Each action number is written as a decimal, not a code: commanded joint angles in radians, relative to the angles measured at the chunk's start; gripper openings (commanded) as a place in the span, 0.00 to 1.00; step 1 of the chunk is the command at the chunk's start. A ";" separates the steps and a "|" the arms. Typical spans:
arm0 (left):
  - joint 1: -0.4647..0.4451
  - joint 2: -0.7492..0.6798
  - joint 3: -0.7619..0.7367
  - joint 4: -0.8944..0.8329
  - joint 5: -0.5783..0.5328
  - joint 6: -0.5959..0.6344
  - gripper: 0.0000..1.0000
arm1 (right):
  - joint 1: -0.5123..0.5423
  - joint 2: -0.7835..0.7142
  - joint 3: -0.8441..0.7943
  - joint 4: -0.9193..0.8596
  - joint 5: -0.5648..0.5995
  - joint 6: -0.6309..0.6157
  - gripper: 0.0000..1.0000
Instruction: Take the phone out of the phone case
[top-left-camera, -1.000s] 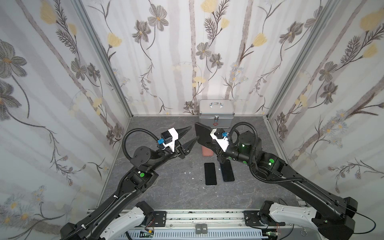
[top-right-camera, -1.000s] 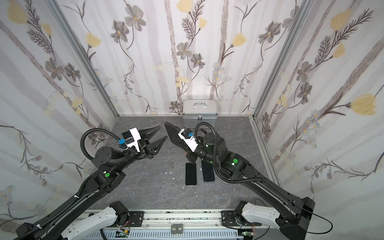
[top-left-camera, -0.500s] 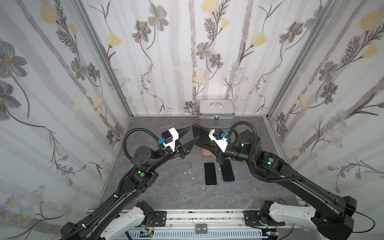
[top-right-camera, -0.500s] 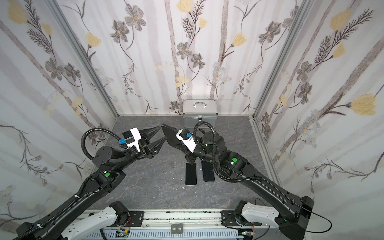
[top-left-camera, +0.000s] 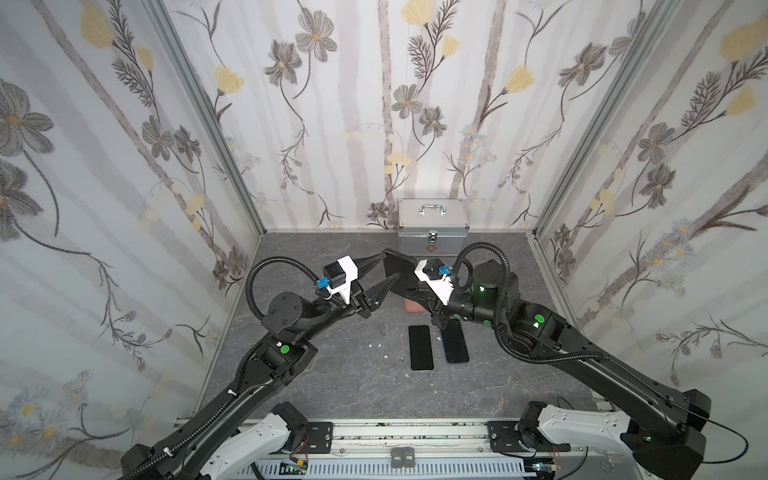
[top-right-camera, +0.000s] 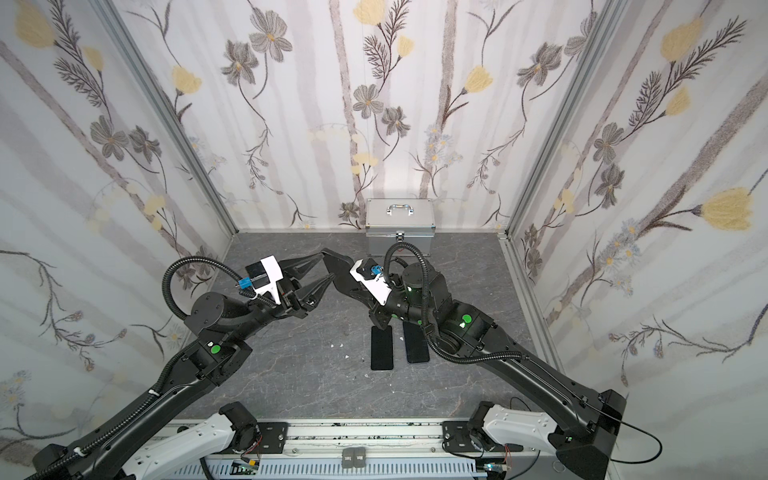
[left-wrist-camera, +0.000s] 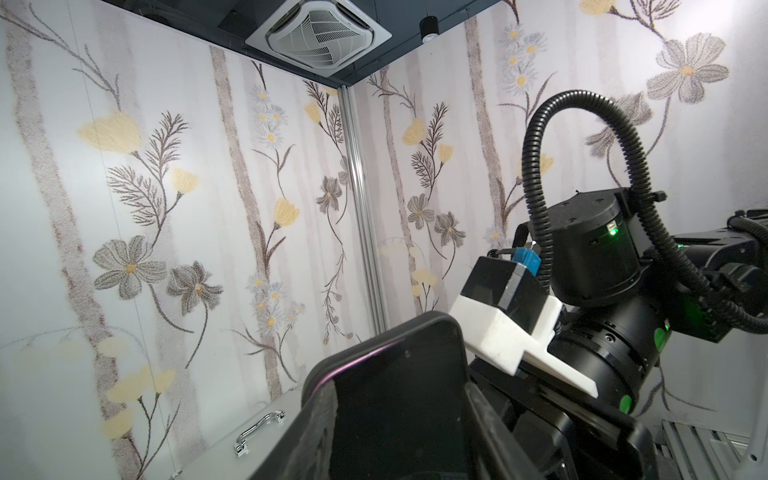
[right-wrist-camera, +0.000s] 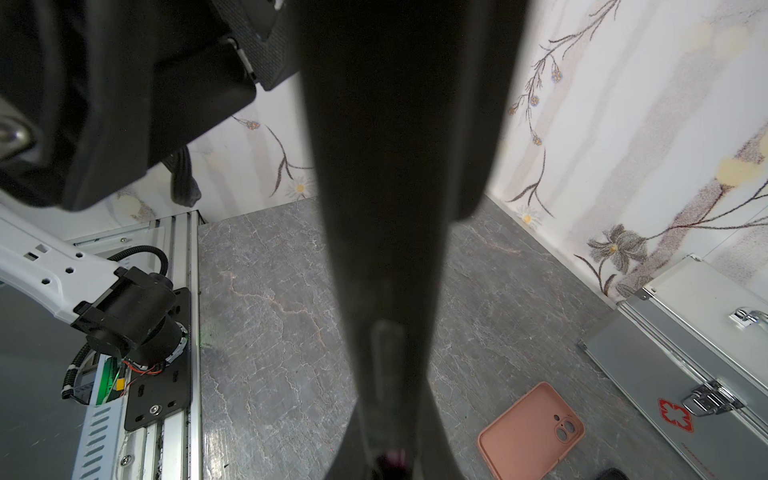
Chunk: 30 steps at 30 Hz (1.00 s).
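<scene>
A dark phone (left-wrist-camera: 399, 395) sits in a black phone case (left-wrist-camera: 415, 322) and is held up in the air at mid-table (top-left-camera: 399, 269) (top-right-camera: 338, 269). My right gripper (top-left-camera: 411, 289) (top-right-camera: 353, 287) is shut on its lower end. In the right wrist view the cased phone (right-wrist-camera: 399, 166) shows edge-on, rising from the right gripper (right-wrist-camera: 390, 457). My left gripper (top-left-camera: 380, 274) (top-right-camera: 318, 273) (left-wrist-camera: 399, 440) is open, with one finger on each long side of the case's free end. Whether the fingers touch the case I cannot tell.
Two bare black phones (top-left-camera: 419, 347) (top-left-camera: 455, 343) lie side by side on the grey table. An empty pink case (right-wrist-camera: 532, 428) lies below the held phone. A silver metal box (top-left-camera: 432, 226) stands at the back wall.
My right gripper has carried the cased phone left and up toward the left gripper. The case's free end now sits between the left fingers, which kept the same width.
</scene>
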 joint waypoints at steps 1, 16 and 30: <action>0.000 -0.002 -0.002 0.019 -0.009 -0.001 0.51 | 0.006 -0.004 0.000 0.043 -0.035 -0.037 0.00; 0.000 -0.005 -0.005 0.019 -0.010 -0.005 0.51 | 0.006 -0.023 -0.020 0.072 0.008 -0.025 0.00; -0.001 0.005 -0.006 0.018 0.012 -0.009 0.48 | 0.007 -0.026 -0.013 0.075 0.007 -0.022 0.00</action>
